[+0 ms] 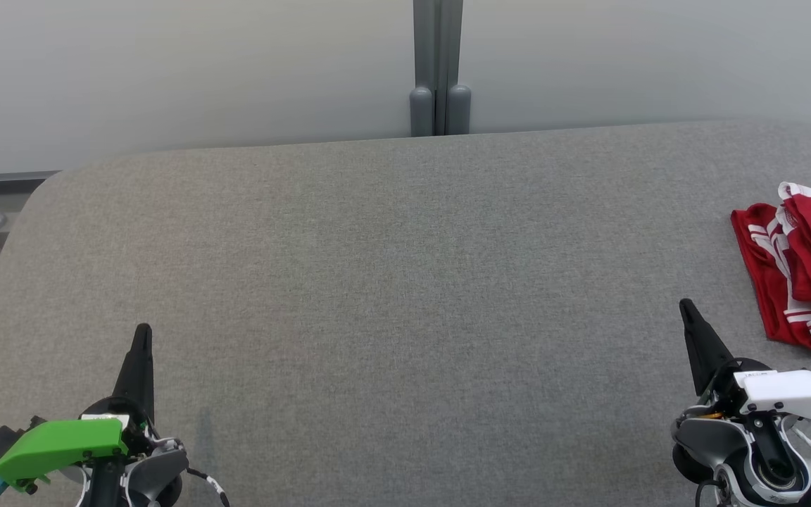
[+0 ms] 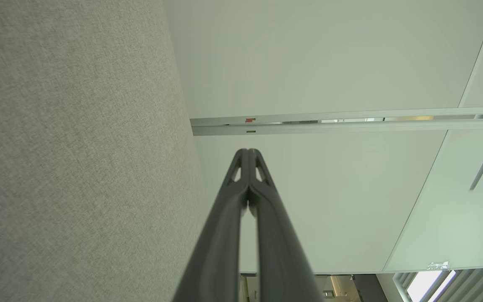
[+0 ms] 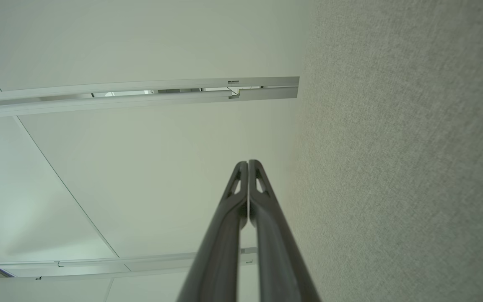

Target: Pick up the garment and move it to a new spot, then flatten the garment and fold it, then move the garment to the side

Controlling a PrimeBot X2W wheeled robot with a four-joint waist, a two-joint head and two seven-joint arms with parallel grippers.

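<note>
Head view: a grey fabric-covered table point(image 1: 405, 282) with rounded far corners is seen from above, backed by a pale wall and a grey vertical post point(image 1: 438, 70). The garment point(image 1: 800, 274), red with white stripes, is shown lying folded on the table at the far right, where it is cut off by the picture's edge. The right gripper point(image 1: 686, 305) is seen at the lower right, carried under a white wrist cover point(image 1: 793, 391); its dark fingers are pointed up the view. The garment lies near it, beyond and to its right, and is not touched by it. The left gripper point(image 1: 142, 331) is seen at the lower left, under a green wrist cover point(image 1: 60, 443), well apart from the garment.

Left wrist view: the left gripper point(image 2: 247, 152) is seen with its two fingers brought together, the tips meeting. The table fabric point(image 2: 78, 147) is seen at the left, pale wall panels at the right.

Right wrist view: the right gripper point(image 3: 247, 162) is likewise seen with its tips pressed together. The table fabric point(image 3: 413, 167) is seen at the right.
</note>
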